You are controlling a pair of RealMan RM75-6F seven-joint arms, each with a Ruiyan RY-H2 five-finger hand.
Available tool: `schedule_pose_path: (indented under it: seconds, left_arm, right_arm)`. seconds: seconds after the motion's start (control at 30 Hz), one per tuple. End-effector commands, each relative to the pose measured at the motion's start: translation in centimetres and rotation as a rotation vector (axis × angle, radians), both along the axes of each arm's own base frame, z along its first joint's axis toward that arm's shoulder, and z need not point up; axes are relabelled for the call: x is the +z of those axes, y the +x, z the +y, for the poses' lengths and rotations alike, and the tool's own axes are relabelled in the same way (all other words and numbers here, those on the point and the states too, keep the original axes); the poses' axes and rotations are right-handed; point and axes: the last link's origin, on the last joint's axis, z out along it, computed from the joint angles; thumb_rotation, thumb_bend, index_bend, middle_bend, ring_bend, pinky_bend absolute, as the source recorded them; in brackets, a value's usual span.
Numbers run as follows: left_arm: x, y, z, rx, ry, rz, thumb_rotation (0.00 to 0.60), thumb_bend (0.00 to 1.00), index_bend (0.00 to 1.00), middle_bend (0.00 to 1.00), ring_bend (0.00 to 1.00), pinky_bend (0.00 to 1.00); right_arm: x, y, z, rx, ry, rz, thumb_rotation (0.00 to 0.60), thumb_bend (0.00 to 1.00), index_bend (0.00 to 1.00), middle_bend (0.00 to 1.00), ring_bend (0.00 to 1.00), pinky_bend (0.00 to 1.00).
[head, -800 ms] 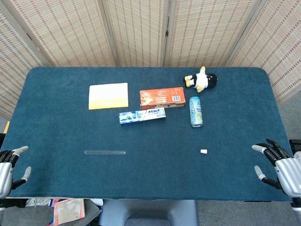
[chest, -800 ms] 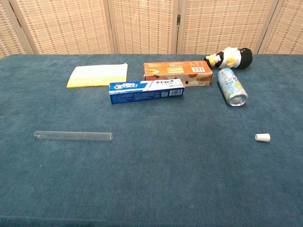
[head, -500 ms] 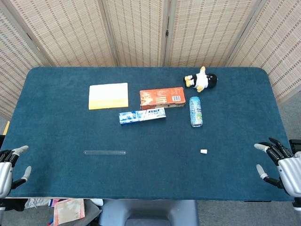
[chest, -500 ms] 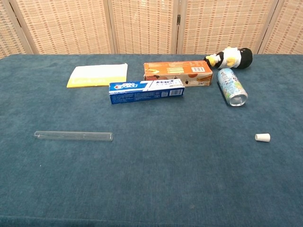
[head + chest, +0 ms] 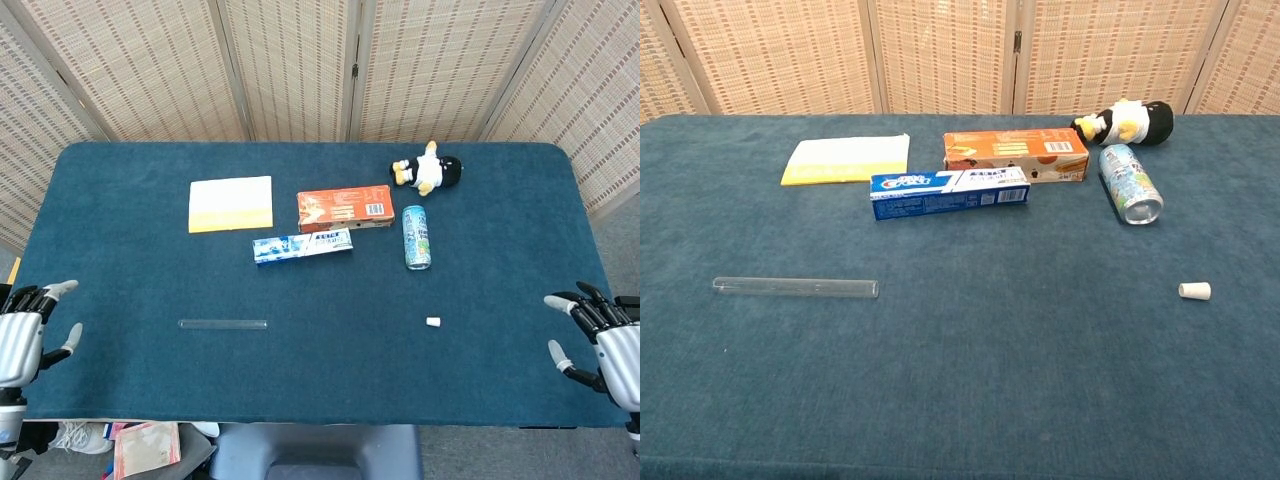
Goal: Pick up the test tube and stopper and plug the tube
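A folding woven-reed screen [image 5: 300,65] stands behind the far edge of the blue-carpeted bench [image 5: 320,370], under even light.

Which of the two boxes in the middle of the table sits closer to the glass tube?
The blue toothpaste box. It lies in front of the orange box, on the side nearer the test tube, which rests alone lower left on the cloth.

Left hand [image 5: 25,340] at the near-left table corner, fingers spread, holding nothing. Right hand [image 5: 610,340] at the near-right corner, fingers apart too, empty. Both visible only in the head view, cut off by the frame edges; arms barely visible.
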Motion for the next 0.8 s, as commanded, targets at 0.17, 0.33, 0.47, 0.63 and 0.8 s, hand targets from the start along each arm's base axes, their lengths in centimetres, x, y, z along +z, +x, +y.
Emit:
schedule_pose_path:
  seconds: [0.17, 0.33, 0.47, 0.63, 0.8]
  left_arm:
    - [-1.8, 2.3, 4.2, -0.04, -0.085, 0.017, 0.6, 0.36, 0.23, 0.41, 0.48, 0.51]
    - [-3.8, 4.1, 6.2, -0.068, -0.163, 0.063, 0.6, 0.34, 0.27, 0.66, 0.73, 0.86]
    - [-5.9, 5.5, 7.3, -0.085, -0.235, 0.097, 0.6, 0.33, 0.32, 0.82, 0.86, 0.99]
    - [-8.2, 7.1, 7.9, -0.1, -0.315, 0.142, 0.6, 0.33, 0.31, 0.9, 0.92, 1.0]
    - [-10.3, 8.4, 8.3, -0.112, -0.373, 0.166, 0.6, 0.33, 0.33, 0.93, 0.95, 1.0]
  right_arm:
    - [-0.1, -0.3, -0.7, -0.005, 0.007, -0.006, 0.6, 0.38, 0.24, 0.24, 0.1, 0.23]
    - [-0.1, -0.4, -1.3, -0.008, 0.014, -0.002, 0.6, 0.38, 0.24, 0.24, 0.1, 0.23]
    - [-0.2, -0.6, -1.8, -0.018, 0.03, 0.006, 0.6, 0.38, 0.24, 0.24, 0.1, 0.23]
    - [0.0, -0.4, -2.3, -0.014, 0.029, 0.015, 0.6, 0.38, 0.24, 0.24, 0.1, 0.23]
    - [0.1, -0.2, -2.7, -0.011, 0.034, 0.022, 0.6, 0.38, 0.24, 0.24, 0.1, 0.23]
